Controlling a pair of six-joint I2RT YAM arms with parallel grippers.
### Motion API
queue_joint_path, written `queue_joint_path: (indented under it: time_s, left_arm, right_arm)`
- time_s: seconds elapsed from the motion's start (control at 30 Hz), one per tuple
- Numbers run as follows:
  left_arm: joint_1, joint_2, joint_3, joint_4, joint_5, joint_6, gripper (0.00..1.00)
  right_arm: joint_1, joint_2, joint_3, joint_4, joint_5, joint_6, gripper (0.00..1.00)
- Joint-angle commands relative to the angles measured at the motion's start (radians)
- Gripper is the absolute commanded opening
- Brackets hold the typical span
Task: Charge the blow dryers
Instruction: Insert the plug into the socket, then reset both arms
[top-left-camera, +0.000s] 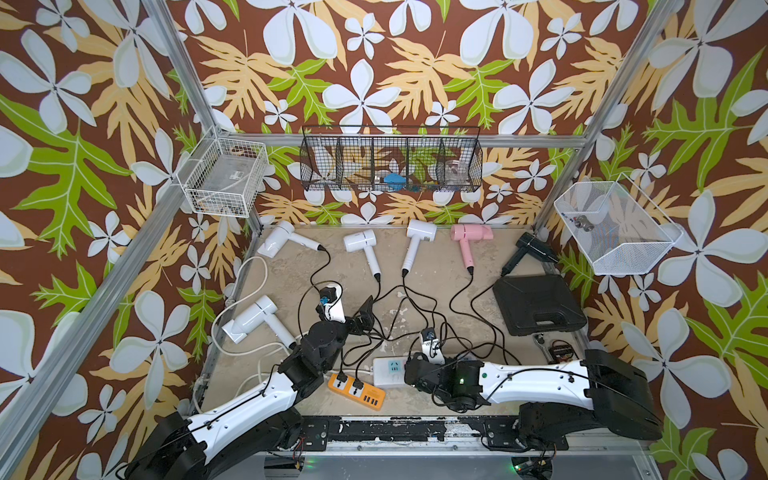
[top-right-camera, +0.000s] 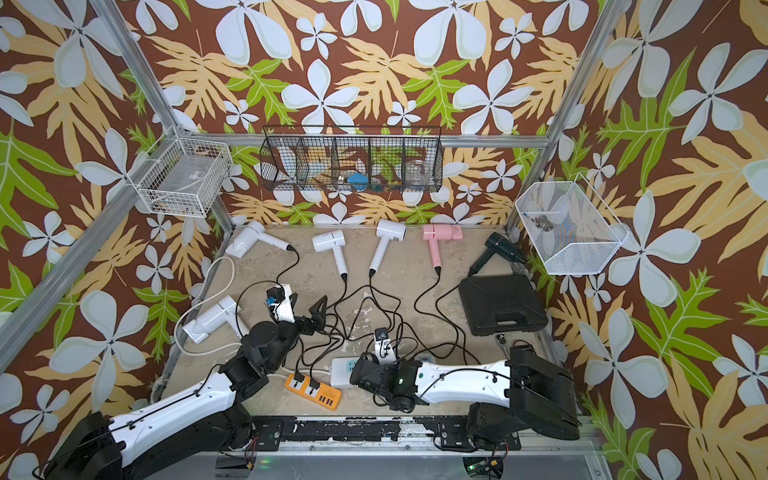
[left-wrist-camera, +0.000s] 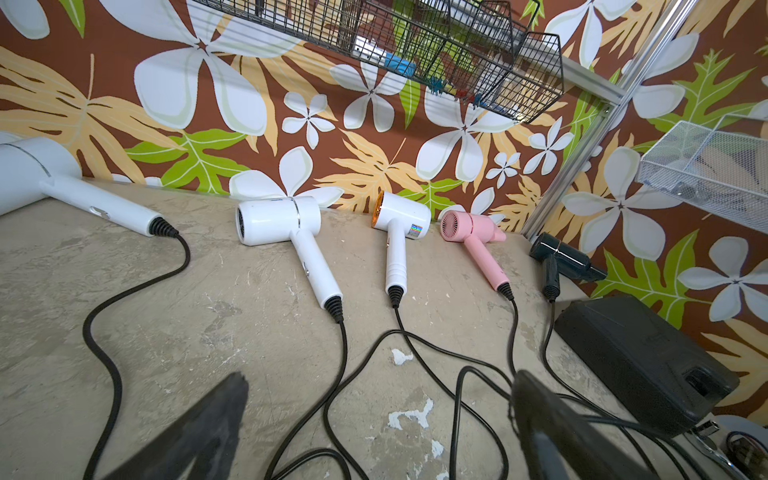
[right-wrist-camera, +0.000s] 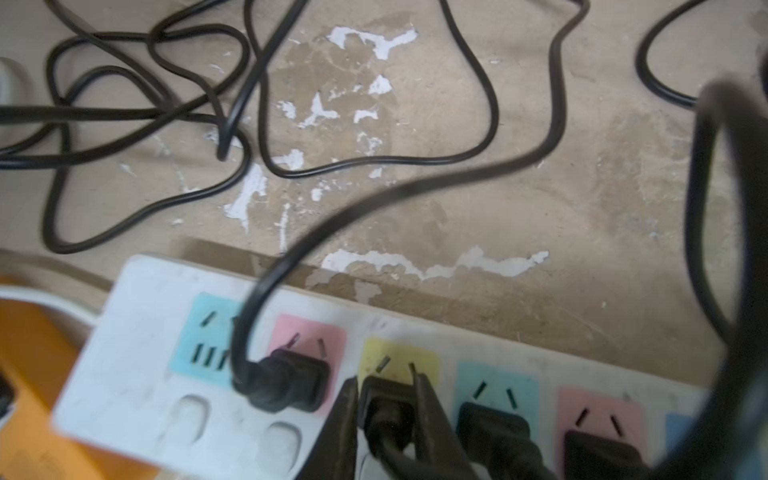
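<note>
at far left, lying flat near the side of the table (top-left-camera: 436, 266): one white blow dryer (top-left-camera: 249, 320). just right of it, hovering above the tangle of cords (right-wrist-camera: 83, 112): left gripper (top-left-camera: 365, 316), spread wide and empty, fingers (left-wrist-camera: 208, 419) well apart, nothing between but table and cords beyond. along the back edge, left to right: three more white blow dryers (top-left-camera: 361, 241), then the pink blow dryer (top-left-camera: 469, 235), then the black blow dryer (top-left-camera: 534, 249) by the corner, all on their sides, handles toward the front. at the front, orange power strip (top-left-camera: 357, 388) carrying two plugs, and just beside it white power strip (right-wrist-camera: 137, 353) with four plugs seated in a row. over the yellow socket (right-wrist-camera: 399, 353): right gripper (right-wrist-camera: 386, 395), jaws close on either side of a plug (right-wrist-camera: 384, 405); cannot tell whether clamped on it or merely flanking it. farthest right, black case (top-left-camera: 536, 303), no part of the job. probably light, hollow plastic shells, smooth and slippery on the barrel, so better taken by the handle; cords limp and apt to snag one another; plugs small and stiff, best pinched across the flat sides of the moulded body, never dragged by the cord. with six plugs seemingly seated, likely little left but checking the fit.
</note>
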Motion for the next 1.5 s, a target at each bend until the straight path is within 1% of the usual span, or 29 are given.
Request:
queue_joint_path:
  time_s: [0.0, 0.17, 0.27, 0.4, 0.47, 0.63, 0.7, 0.77, 0.8, 0.83, 0.9, 1.0, 1.07, 1.13, 1.2, 1.37, 1.47]
  left_arm:
    - [0.001, -0.025, 0.005, -0.007, 0.032, -0.01, 1.0]
    - [0.001, -0.035, 0.005, -0.01, 0.048, -0.009, 1.0]
    - [0.001, -0.036, 0.009, -0.012, 0.06, -0.01, 1.0]
    - [0.0, -0.083, 0.017, -0.039, 0.099, -0.026, 1.0]
    - [0.001, -0.119, 0.016, -0.047, 0.116, -0.034, 1.0]
    - [0.0, -0.196, 0.005, -0.045, 0.173, -0.047, 1.0]
    - [0.001, -0.216, 0.0, -0.041, 0.187, -0.046, 1.0]
    - [0.0, -0.232, -0.005, -0.037, 0.195, -0.044, 1.0]
    - [0.0, -0.242, -0.009, -0.037, 0.195, -0.042, 1.0]
    - [0.0, -0.251, -0.013, -0.034, 0.194, -0.04, 1.0]
    - [0.0, -0.267, -0.018, -0.034, 0.19, -0.034, 1.0]
    - [0.0, -0.28, -0.023, -0.043, 0.16, -0.024, 1.0]
    - [0.0, -0.281, -0.019, -0.058, 0.123, -0.017, 1.0]
    - [-0.001, -0.28, -0.019, -0.068, 0.101, -0.002, 1.0]
    - [0.0, -0.278, -0.02, -0.067, 0.104, 0.026, 1.0]
    - [0.0, -0.254, -0.011, -0.106, 0.01, 0.048, 1.0]
    - [0.001, -0.198, 0.01, -0.135, -0.085, 0.071, 1.0]
  right_arm:
    - [-0.018, -0.031, 0.019, -0.046, -0.009, -0.074, 0.29]
    - [-0.03, -0.093, 0.026, -0.042, 0.003, -0.125, 0.33]
    - [-0.03, -0.143, -0.001, 0.018, -0.039, -0.178, 0.38]
    - [-0.029, -0.245, -0.044, 0.074, -0.079, -0.247, 0.45]
    - [-0.029, -0.304, -0.067, 0.107, -0.104, -0.285, 0.5]
    - [-0.029, -0.501, -0.11, 0.157, -0.134, -0.385, 0.78]
    - [-0.028, -0.57, -0.118, 0.159, -0.107, -0.414, 0.88]
    - [-0.029, -0.634, -0.135, 0.166, -0.043, -0.434, 0.98]
    - [-0.03, -0.664, -0.148, 0.176, -0.007, -0.447, 1.0]
    - [-0.029, -0.688, -0.156, 0.186, 0.026, -0.485, 1.0]
    - [-0.029, -0.714, -0.147, 0.167, 0.077, -0.52, 1.0]
    - [-0.03, -0.714, -0.109, 0.121, 0.164, -0.569, 1.0]
    - [-0.044, -0.699, -0.1, 0.136, 0.194, -0.626, 1.0]
    - [-0.088, -0.672, -0.095, 0.174, 0.179, -0.69, 1.0]
    - [-0.164, -0.646, -0.088, 0.211, 0.132, -0.728, 1.0]
    - [-0.486, -0.609, -0.101, 0.329, -0.137, -0.78, 1.0]
    - [-0.668, -0.63, -0.161, 0.447, -0.266, -0.789, 1.0]
